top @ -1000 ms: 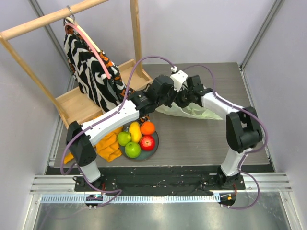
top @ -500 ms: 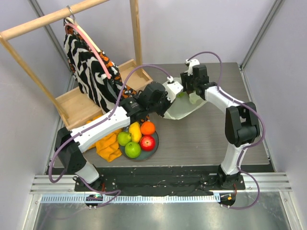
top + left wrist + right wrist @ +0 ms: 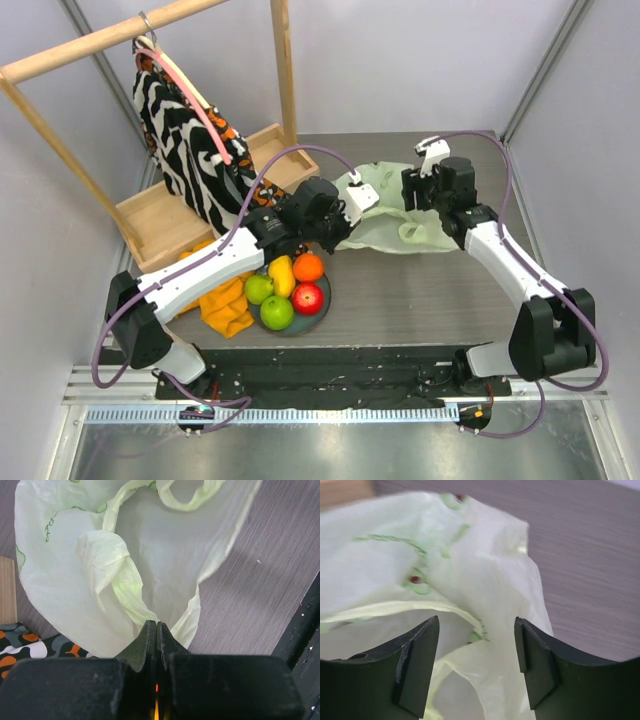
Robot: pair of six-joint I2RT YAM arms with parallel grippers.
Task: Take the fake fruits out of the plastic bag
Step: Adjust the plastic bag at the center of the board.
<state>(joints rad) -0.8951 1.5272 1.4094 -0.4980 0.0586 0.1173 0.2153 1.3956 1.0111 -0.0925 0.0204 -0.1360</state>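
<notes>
Left fingers point(image 3: 157, 626) clamped on plastic bag point(image 3: 390, 228) hem; right fingers point(image 3: 412, 192) apart at its end toward desk's point(image 3: 430, 290) right edge; bag apparently empty.

Pale-green translucent plastic bag point(image 3: 385, 215), thin green lines and reddish dots; grey wood-grain counter point(image 3: 420, 290). Green, red, orange and yellow fake fruits point(image 3: 284, 285). Black-and-white stripes with orange patches on hanging cloth point(image 3: 185, 140).

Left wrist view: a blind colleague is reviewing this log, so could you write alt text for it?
The left gripper, its black fingers closed, pinches a fold of a pale-green translucent plastic bag that spreads crumpled across a grey wood-grain table. A handle loop lies at the far edge, and an orange-and-dark patterned cloth shows at lower left.
</notes>
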